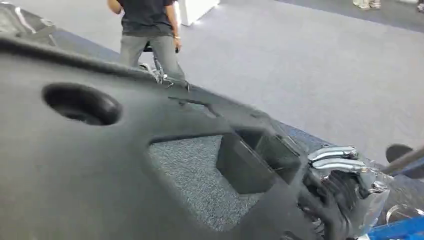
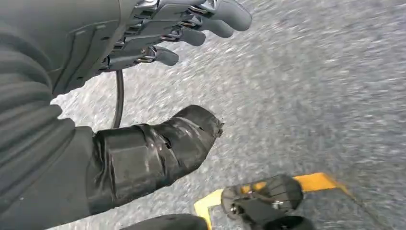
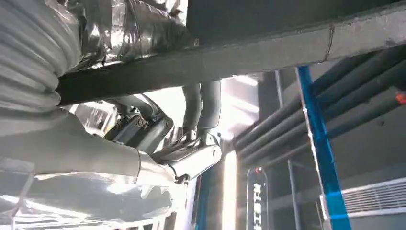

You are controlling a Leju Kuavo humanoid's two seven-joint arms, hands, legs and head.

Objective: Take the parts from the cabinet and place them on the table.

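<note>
A large black moulded panel point(image 1: 100, 175), with a round hole and a square cut-out, spans the left and middle of the head view, tilted and held above the carpet. My right hand point(image 1: 340, 192) grips its lower right edge. In the right wrist view the fingers point(image 3: 203, 103) of that hand point(image 3: 182, 148) curl over the panel's dark rim point(image 3: 239, 52). My left hand point(image 2: 143, 48) hangs over the grey floor with its fingers spread and nothing in it; its thumb point(image 2: 158, 148) is wrapped in black tape.
A person point(image 1: 147, 30) stands on the grey carpet beyond the panel, near a white cabinet point(image 1: 197, 10). A blue rack frame point(image 1: 400, 230) point(image 3: 316, 124) is close by my right hand. A yellow floor marking point(image 2: 316, 182) lies below my left hand.
</note>
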